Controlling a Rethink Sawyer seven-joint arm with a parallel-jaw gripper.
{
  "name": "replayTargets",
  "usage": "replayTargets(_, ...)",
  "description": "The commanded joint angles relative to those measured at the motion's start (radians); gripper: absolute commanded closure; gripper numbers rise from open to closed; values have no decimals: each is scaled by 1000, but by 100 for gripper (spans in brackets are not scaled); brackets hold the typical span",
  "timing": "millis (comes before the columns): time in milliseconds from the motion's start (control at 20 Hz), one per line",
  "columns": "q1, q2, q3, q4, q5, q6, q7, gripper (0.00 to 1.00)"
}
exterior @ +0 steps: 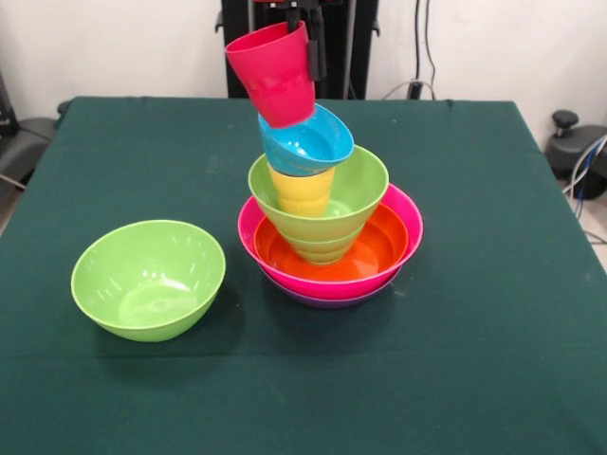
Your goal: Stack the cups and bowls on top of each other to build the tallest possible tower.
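One view only, front cam, read L to R. Far L on the green desk (493, 360): loose lime green bowl (148, 278), upright, mouth up, well apart from the tower (327, 223), not yet stacked. Centre: tower base is purple bowl (327, 300) (only a rim sliver shows) w/ hot pink bowl (403, 237) nested in it, orange bowl (379, 248) inside that; widest lowest, prob. for stability. Nested lime bowls (365, 190) sit in the orange, and a yellow cup (302, 192) stands inside them, seemingly mouth up, acting as a post. Sky blue bowl (308, 142) rests on the yellow cup, tilted, mouth toward camera; looks precarious. Top: red cup (273, 74), tilted, base touching or just over the blue bowl's rim; can't tell which. Claw (308, 47) comes down from above, clenched on red cup's rim at its R side. Judgement: cup placement in progress; tilt of blue bowl is the risk, release could tip both.
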Motion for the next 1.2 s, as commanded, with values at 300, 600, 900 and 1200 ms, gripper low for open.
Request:
replayTargets(300, 27, 28, -47, 22, -78, 21, -33, 100)
replayTargets(600, 32, 27, -51, 11, -83, 29, -36, 100)
replayTargets(900, 40, 18, -50, 26, -81, 21, -27, 100)
replayTargets(1200, 60, -37, -53, 73, -59, 19, 3, 100)
